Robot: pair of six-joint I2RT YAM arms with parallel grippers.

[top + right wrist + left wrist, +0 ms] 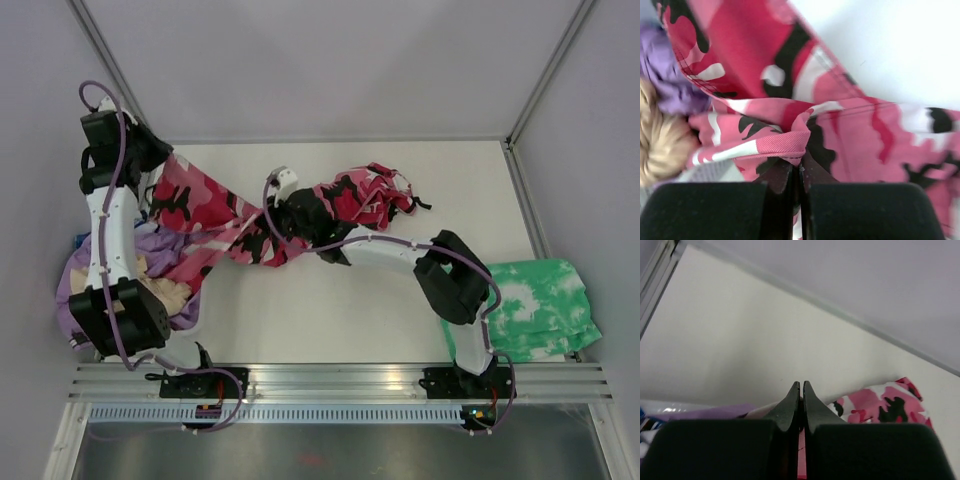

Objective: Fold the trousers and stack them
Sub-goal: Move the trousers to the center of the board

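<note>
**Both grippers pinched on the camo trousers**

The pink, red, white and black camo trousers [195,212] are strung out across the far half of the white table [350,310]. They run from the far-left corner towards the right, all bunched and twisted, not flat at all. One end droops down over the clothes pile on the left.

My left gripper [801,386] is at the far-left end. The fingers are pressed together with a thin strip of pink cloth showing in the slit between them, so it's got a pinch of the trousers. My right gripper [799,170] is around the middle of the garment, fingers closed tight on a scrunched-up fold of the print.

Under the left end there's a lilac garment [72,290] and a beige one [168,292], heaped at the table's left edge. The green-and-white tie-dye garment [530,305] lies well apart on the right side.
</note>
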